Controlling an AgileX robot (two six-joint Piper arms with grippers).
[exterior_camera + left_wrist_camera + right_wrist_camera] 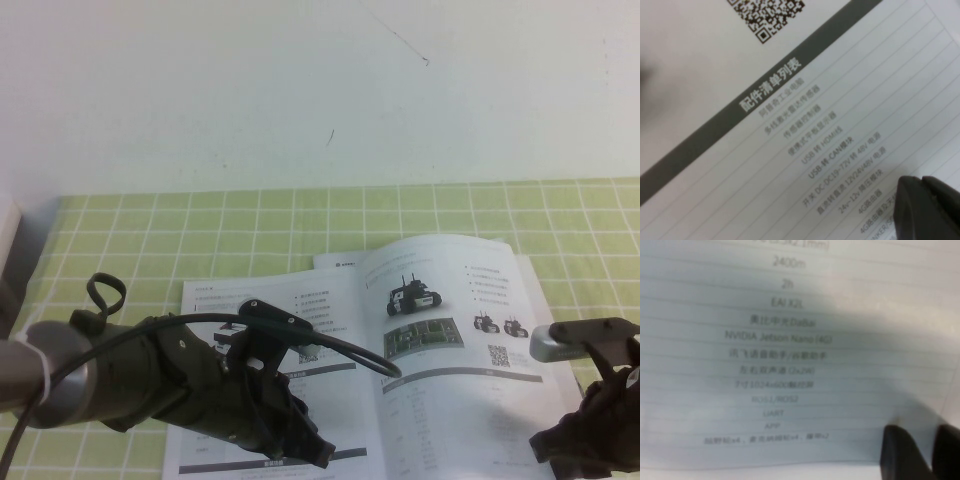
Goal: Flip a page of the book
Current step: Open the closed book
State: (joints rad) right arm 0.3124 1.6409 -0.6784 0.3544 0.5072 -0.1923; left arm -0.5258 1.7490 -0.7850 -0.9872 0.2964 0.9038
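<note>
The book [300, 330] lies open on the green checked cloth. Its right-hand page [450, 310] shows black tracked robots, a green board photo and a QR code. My left gripper [318, 452] is shut and rests low over the left-hand leaf. In the left wrist view its closed tips [927, 200] sit on a grey-barred table [790, 100] below a QR code. My right gripper [562, 440] is at the near right corner of the right page. In the right wrist view its two fingers [900, 452] stand apart over the page's table [785, 340], near its lower edge.
The green checked tablecloth [150, 230] covers the table up to a white wall [320, 90] behind. My left arm [150, 385] with its black cable covers much of the left leaf. A pale object [8, 225] stands at the far left edge.
</note>
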